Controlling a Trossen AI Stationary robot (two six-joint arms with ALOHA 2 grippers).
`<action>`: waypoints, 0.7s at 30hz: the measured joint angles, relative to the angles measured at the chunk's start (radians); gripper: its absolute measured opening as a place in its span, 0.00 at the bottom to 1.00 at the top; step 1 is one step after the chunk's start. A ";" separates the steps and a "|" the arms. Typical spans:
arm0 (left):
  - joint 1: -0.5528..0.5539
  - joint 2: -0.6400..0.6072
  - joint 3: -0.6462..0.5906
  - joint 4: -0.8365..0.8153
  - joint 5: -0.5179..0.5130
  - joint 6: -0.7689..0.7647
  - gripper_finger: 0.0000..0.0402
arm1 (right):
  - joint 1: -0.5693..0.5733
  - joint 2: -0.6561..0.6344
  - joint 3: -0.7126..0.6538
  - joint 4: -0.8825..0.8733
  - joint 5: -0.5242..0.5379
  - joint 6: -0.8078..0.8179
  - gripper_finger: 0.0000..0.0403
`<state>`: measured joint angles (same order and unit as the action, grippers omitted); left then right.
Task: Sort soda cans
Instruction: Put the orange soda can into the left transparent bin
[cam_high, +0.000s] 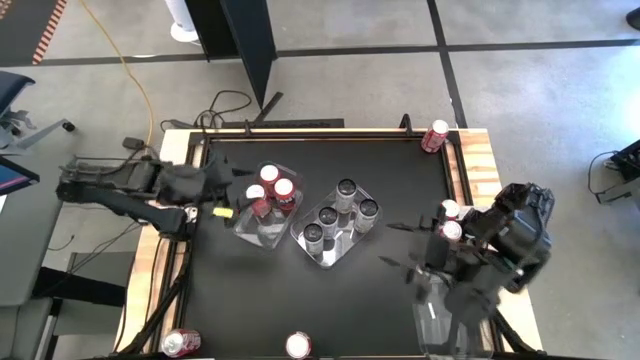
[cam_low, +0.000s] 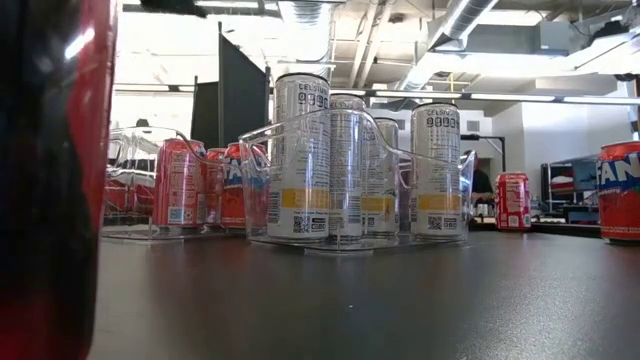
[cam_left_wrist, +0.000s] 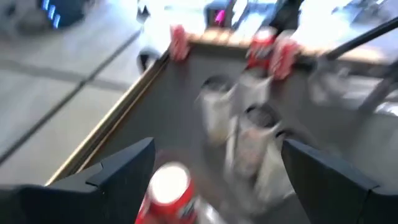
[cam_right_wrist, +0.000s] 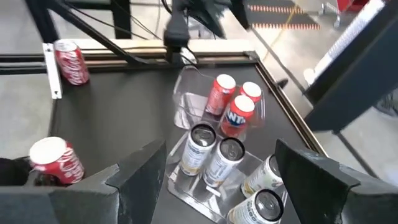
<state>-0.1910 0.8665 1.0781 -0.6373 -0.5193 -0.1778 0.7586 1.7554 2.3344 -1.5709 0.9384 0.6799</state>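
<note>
Cans are sitting sorted: red soda cans (cam_high: 270, 190) in one clear tray (cam_high: 247, 228), silver soda cans (cam_high: 340, 215) beside; left gripper (cam_high: 222, 200) and right gripper (cam_high: 405, 250) are hovering open, empty.

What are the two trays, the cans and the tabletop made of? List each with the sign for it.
Trays: likely clear glossy plastic; the cans show through the walls in the low view.
Soda cans: probably thin metal; shiny printed sides, bright or dark tops.
Tabletop: black, matte-looking surface with a light wooden edge; material unclear.
</note>
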 joint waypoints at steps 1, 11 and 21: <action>-0.032 -0.006 -0.019 0.045 -0.018 0.020 0.86 | -0.021 0.000 0.000 0.000 -0.010 0.000 0.79; -0.241 -0.012 -0.266 0.379 -0.230 0.104 0.86 | -0.365 0.000 0.000 0.000 -0.152 0.000 0.79; -0.264 -0.043 -0.565 0.818 -0.165 0.139 0.86 | -0.779 -0.064 -0.225 0.000 -0.468 0.024 0.79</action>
<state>-0.4549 0.8234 0.5131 0.1807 -0.6846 -0.0387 -0.0200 1.6915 2.1092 -1.5709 0.4706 0.7042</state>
